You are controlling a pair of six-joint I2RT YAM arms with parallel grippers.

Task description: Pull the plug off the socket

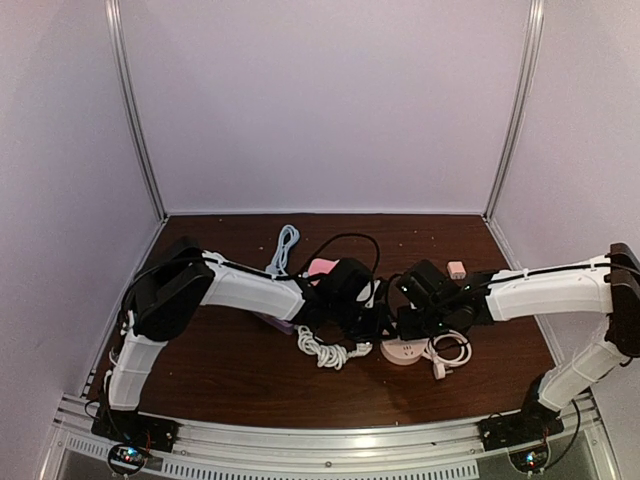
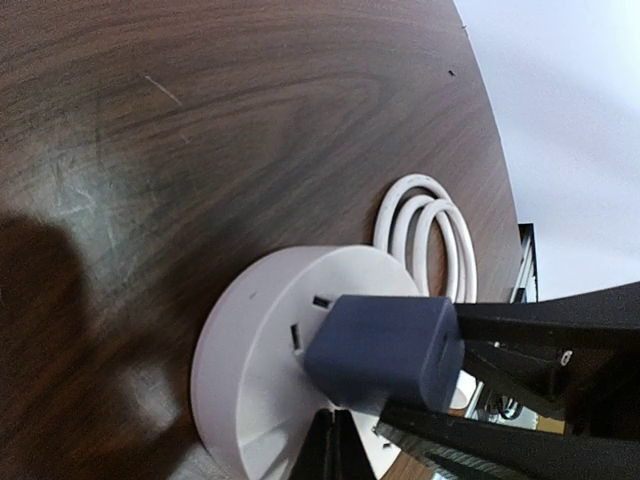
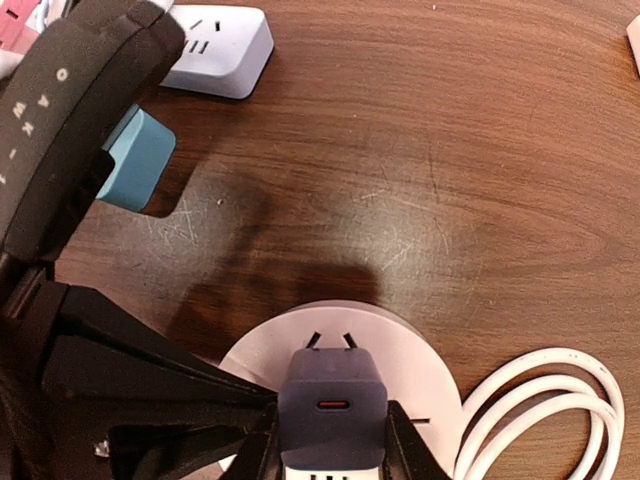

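Wood-grain worktop (image 1: 240,390) carries it all; places below are given vs the round pale socket (image 2: 250,350), which lies flat about mid-worktop, btw the two arms. White cable coil (image 2: 430,235) lies just beside socket, on its right-arm side. White square power block (image 3: 215,45) sits well apart from socket on the left-arm side, w/ a teal block (image 3: 140,160) btw them. Plug (image 3: 332,400) is a small dark blue-grey cube, seated on socket's top face.

Right jaws are clenched on plug's two flat sides. Left jaws are pinched together on nothing, tip down at socket's face just beside plug, prob. pinning it.

Handling, my guess: plug is hard plastic, light, stiff and smooth-sided, so it could slip in a weak pinch. Only resistance is pin friction. Socket looks light too, so it'd lift w/ plug unless held down. Best hold is the flat sides, pulling straight along pins, no twisting.

Hidden: pins, so can't tell how deep it's seated. Left tip is in view, but contact w/ socket is unclear. From overhead, arms cover plug entirely.
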